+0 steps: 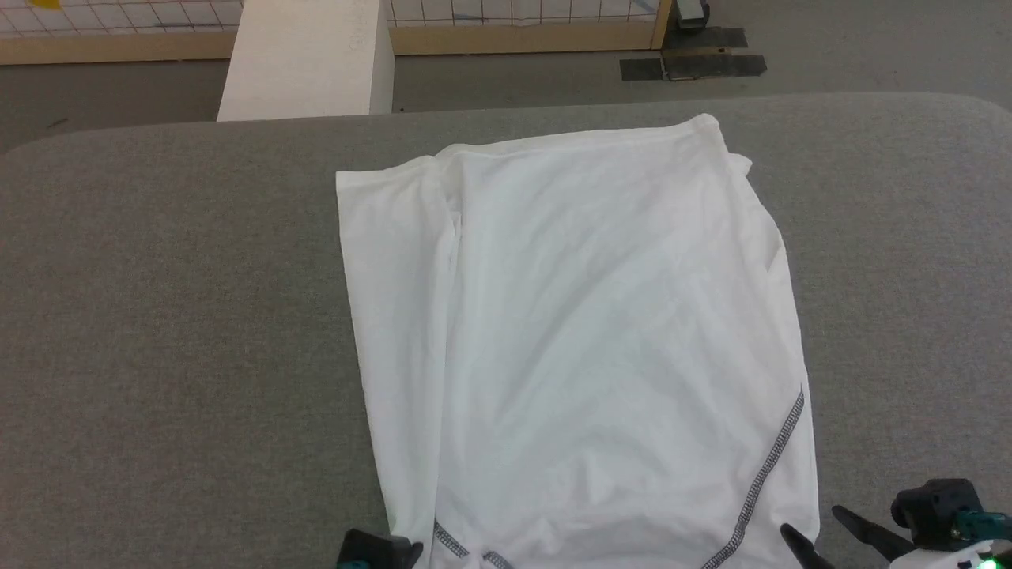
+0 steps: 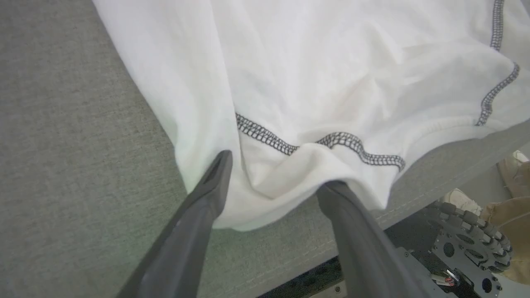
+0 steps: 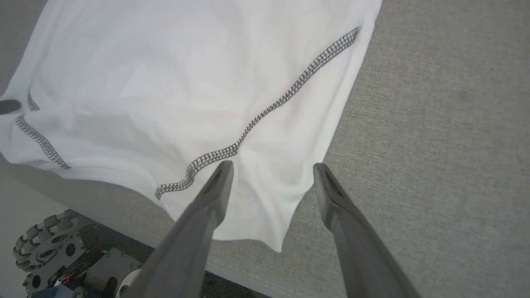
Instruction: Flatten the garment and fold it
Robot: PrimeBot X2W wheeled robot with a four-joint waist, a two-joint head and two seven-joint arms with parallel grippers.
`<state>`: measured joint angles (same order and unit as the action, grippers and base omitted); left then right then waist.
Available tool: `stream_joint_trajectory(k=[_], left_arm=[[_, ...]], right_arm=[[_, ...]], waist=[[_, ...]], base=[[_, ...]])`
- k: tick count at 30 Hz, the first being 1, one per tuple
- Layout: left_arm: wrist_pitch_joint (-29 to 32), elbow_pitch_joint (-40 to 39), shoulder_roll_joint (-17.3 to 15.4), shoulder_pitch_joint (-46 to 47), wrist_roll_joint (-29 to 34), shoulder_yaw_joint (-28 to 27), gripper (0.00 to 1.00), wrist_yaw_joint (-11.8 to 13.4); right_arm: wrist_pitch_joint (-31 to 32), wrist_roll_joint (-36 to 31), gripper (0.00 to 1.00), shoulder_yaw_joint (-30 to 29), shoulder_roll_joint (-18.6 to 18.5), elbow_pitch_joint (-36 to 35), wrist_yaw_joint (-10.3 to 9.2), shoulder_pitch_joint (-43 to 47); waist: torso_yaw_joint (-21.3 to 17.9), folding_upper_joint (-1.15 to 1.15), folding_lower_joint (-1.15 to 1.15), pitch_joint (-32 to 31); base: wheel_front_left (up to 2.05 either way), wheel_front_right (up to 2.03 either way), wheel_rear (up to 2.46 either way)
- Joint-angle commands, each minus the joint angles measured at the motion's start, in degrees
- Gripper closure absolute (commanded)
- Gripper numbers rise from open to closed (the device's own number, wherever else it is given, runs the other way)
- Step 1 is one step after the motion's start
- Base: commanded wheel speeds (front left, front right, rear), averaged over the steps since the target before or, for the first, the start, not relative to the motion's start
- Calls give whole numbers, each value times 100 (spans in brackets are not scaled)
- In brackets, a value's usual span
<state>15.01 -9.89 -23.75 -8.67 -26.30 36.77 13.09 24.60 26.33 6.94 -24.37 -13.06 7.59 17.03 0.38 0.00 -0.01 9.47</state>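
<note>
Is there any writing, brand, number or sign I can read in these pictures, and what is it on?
None: no readable text in any view.
The shirt carries only dark-and-white stitching along its seams on the cloth in view, no letters.
The white box and the grey table are plain.

Grey fabric tabletop. White box on the floor far ahead of left hand, past tabletop's far edge. Dark mats far ahead of right hand. Person's pale shoe right of left hand, below tabletop edge.
</note>
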Motion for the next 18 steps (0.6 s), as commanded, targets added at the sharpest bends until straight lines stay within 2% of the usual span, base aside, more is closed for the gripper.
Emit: stream_joint_trajectory(k=[1, 6, 12, 16, 18], left_arm=[[-58, -151, -33, 85, -64, -91, 0, -37], [-100, -856, -286, -156, -256, -475, 0, 142], [-357, -1728, -495, -575, -297, -1103, 0, 653], [-1138, -1883, -282, -545, 53, -1465, 0, 1027], [-1731, -1843, 25, -436, 214, -1587, 0, 1211]], right_arm=[[-67, 42, 0, -106, 14, -92, -10, -101], [-147, 16, 0, -606, 121, -449, -10, -120], [-401, -243, 0, -1127, 474, -868, -10, -139], [-927, -572, 0, -1447, 866, -1033, -10, -263], [-1267, -802, 0, -1581, 1075, -1064, -10, -338]], waist=[[-6, 0, 1, -18], [-7, 0, 1, -100], [8, 0, 1, -177], [20, 0, 1, -183], [21, 0, 1, -174]], base=[[0, 0, 0], [0, 0, 0], [0, 0, 0], [0, 0, 0], [0, 0, 0]])
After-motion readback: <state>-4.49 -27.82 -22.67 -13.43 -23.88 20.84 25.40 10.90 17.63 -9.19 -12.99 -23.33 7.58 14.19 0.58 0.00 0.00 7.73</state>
